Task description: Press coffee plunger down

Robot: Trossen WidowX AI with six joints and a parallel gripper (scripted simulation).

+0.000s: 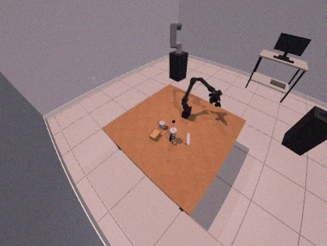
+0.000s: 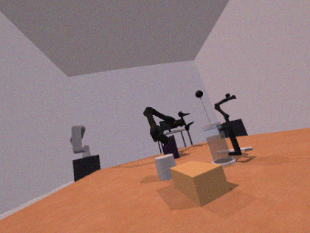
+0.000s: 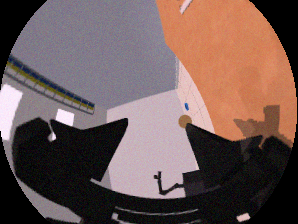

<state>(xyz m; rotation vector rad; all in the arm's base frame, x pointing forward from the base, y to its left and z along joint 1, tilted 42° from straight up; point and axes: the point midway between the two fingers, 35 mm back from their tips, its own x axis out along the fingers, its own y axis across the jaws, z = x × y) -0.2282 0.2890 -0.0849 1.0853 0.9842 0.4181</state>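
Note:
The coffee press (image 1: 174,136) (image 2: 218,145) stands upright on the orange table top (image 1: 156,167) (image 2: 92,206), with a clear glass body, pale lid and black handle. Its black plunger knob (image 1: 174,121) (image 2: 199,94) is high above the lid on a thin rod, so the plunger is up. My gripper (image 1: 220,99) (image 2: 190,119) (image 3: 157,124) is open and empty, its fingers wide apart in the wrist view. It is raised in the air, well away from the press and not touching it. The press is not in the wrist view.
A pale grey cylinder (image 1: 162,124) (image 2: 164,167) and a yellow-orange block (image 1: 155,135) (image 2: 197,184) stand beside the press. A white bar (image 1: 188,138) (image 3: 186,6) lies on its other side. Another black arm (image 2: 221,108) shows in the background.

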